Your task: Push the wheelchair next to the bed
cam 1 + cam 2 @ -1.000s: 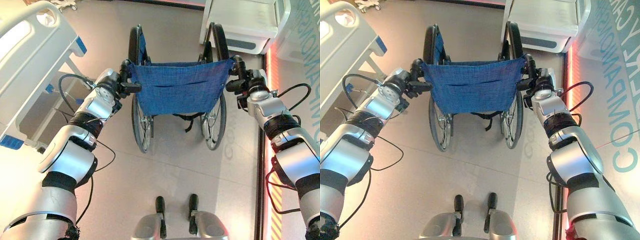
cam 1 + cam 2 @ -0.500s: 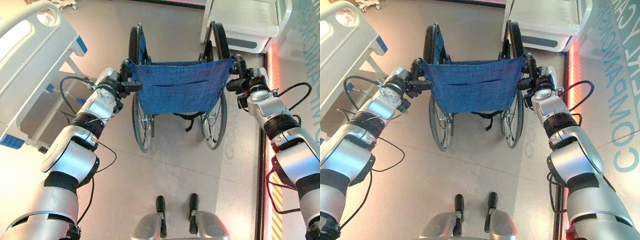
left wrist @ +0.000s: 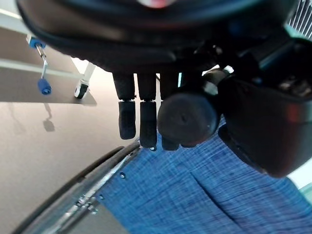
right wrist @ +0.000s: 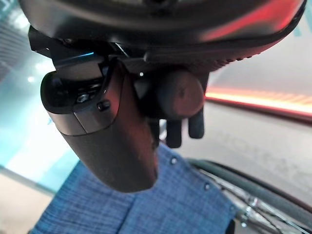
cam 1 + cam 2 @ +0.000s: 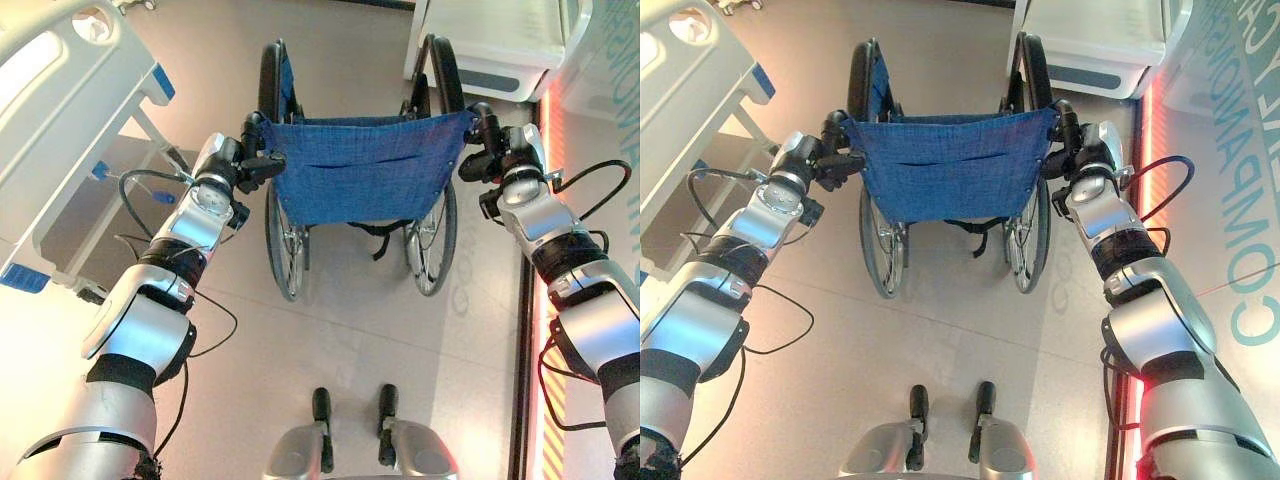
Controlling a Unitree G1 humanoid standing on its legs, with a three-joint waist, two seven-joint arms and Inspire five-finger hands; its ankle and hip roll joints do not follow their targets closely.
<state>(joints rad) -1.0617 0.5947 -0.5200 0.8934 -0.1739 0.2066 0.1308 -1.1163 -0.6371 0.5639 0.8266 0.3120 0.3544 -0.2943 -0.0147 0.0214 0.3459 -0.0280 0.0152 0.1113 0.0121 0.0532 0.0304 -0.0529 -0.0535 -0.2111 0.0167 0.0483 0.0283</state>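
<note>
Pale floor, bed [image 5: 60, 130] at ten o'clock of the wheelchair [image 5: 360, 180]; left robot hand [image 5: 245, 165] and right robot hand [image 5: 495, 155] clench its push handles

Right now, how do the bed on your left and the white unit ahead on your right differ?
The bed runs along the left, beside the wheelchair; the white unit stands ahead, past the right wheel. The bed has blue corner pieces and an open frame below; the unit shows a solid white body with a dark strip. Both are white.
</note>
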